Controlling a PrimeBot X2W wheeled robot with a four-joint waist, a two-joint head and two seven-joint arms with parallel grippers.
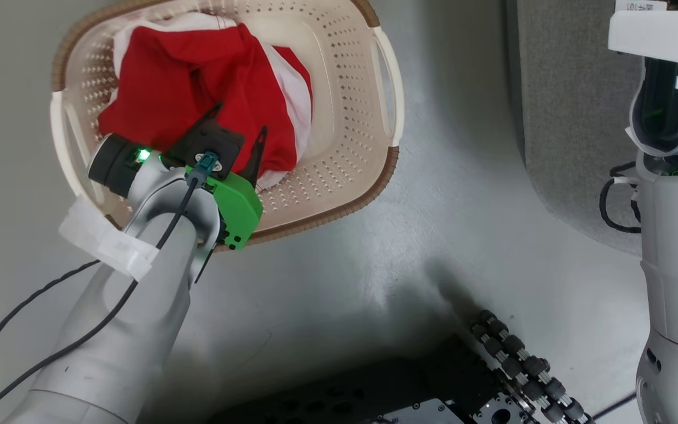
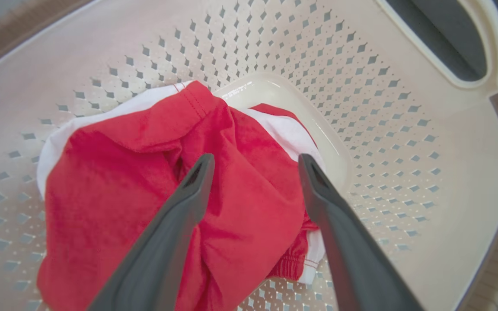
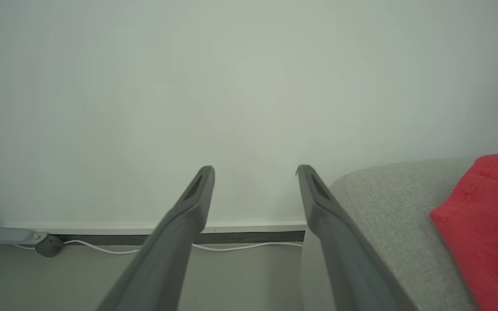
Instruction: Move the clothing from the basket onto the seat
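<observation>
Pointing at red clothing (image 2: 115,185) in basket (image 2: 383,129), L hand (image 2: 256,159) splayed wide

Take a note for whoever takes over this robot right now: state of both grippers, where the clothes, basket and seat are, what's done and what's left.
Left gripper: open, inside the basket, jaws spread over the red and white garment, not closed on it.
Right gripper: open and empty, pointing at a wall beside the seat.
Done: one piece of red fabric lies on the seat.
Left: close on the garment in the basket, lift it out and carry it to the seat, which is to the robot's right.
</observation>
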